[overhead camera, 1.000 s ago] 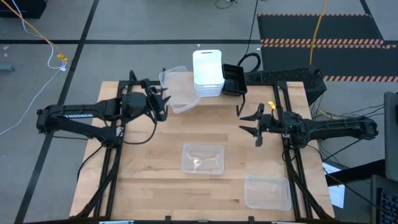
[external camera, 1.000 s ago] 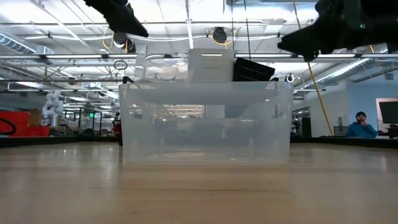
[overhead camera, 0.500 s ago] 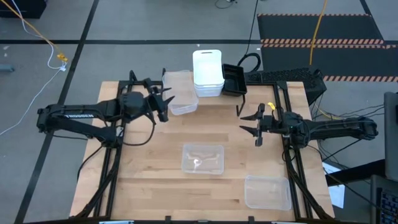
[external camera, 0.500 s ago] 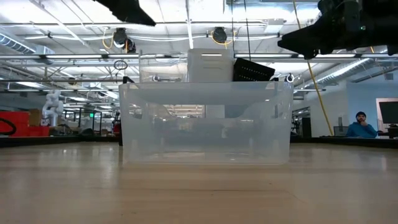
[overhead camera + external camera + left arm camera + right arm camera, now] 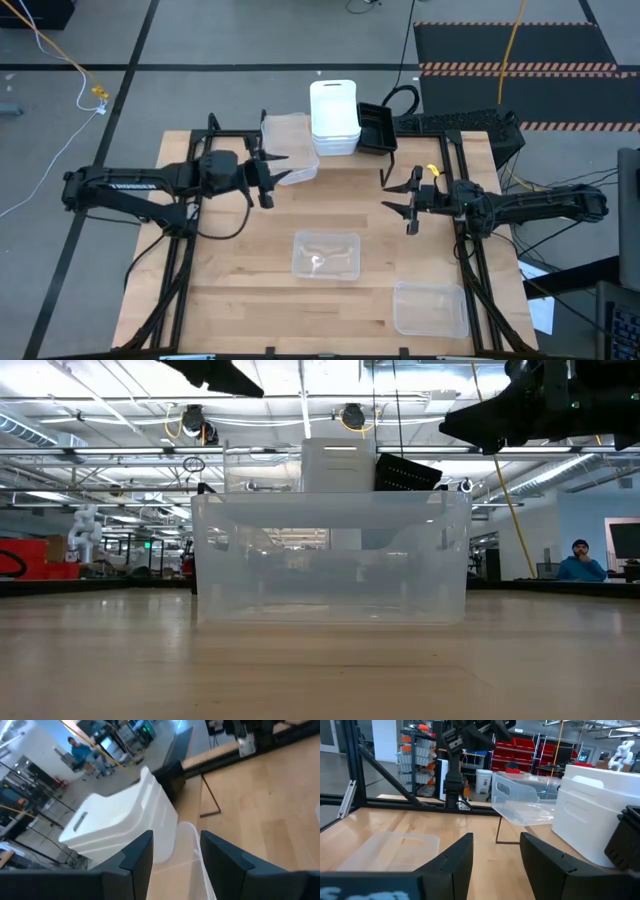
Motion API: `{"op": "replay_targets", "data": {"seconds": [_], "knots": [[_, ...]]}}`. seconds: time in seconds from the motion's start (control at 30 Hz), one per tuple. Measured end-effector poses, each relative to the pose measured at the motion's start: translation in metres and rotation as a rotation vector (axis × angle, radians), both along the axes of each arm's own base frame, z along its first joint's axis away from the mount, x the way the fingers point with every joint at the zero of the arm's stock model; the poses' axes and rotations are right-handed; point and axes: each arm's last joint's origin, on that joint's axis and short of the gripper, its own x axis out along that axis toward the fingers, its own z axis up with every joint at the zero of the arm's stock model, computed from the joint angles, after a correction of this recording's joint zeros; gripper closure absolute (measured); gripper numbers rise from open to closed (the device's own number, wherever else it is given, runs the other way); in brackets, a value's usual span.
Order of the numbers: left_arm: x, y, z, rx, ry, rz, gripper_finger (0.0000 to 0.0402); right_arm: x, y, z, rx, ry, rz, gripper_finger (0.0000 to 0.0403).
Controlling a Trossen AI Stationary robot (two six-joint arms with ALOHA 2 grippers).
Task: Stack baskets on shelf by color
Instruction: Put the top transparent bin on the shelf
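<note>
Nearest the table's front edge, two clear see-through plastic baskets [image 5: 431,308] [image 5: 326,254] are sitting loose, well short of both grippers. The left gripper [image 5: 277,171], fingers apart and empty, is hovering just beside a third clear basket [image 5: 286,145] on the light-wood shelf [image 5: 395,172]. The right gripper [image 5: 398,199] is waiting open, gripping nothing. Beyond: one white stack [image 5: 334,117] and black slatted baskets [image 5: 377,127], numbers unclear. My worry: that tilted-looking clear basket sliding off if nudged.
</note>
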Motion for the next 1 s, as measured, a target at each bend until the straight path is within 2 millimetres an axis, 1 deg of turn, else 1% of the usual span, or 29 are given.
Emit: {"op": "replay_targets", "data": {"seconds": [0.2,0.37,0.47,0.73,0.87,1.0], "knots": [[0.013,0.002,-0.015,-0.051,0.053,0.03,0.0236,0.003,0.0,-0.003,0.02,0.022,0.0,0.0248],[0.02,0.005,-0.025,-0.048,0.088,0.138,0.0236,0.004,0.0,-0.006,0.028,0.037,-0.003,0.0248],[0.021,0.008,-0.029,-0.045,0.103,0.195,0.0236,0.005,0.0,-0.007,0.029,0.05,-0.003,0.0248],[0.018,0.009,-0.04,-0.083,0.182,0.259,0.0236,0.008,-0.001,-0.012,0.041,0.082,-0.005,0.0248],[0.016,0.012,-0.041,-0.065,0.198,0.331,0.0236,0.008,-0.002,-0.012,0.032,0.083,-0.042,0.0248],[0.014,0.018,-0.042,-0.067,0.202,0.367,0.0236,0.008,-0.002,-0.012,0.03,0.083,-0.056,0.0248]]}}
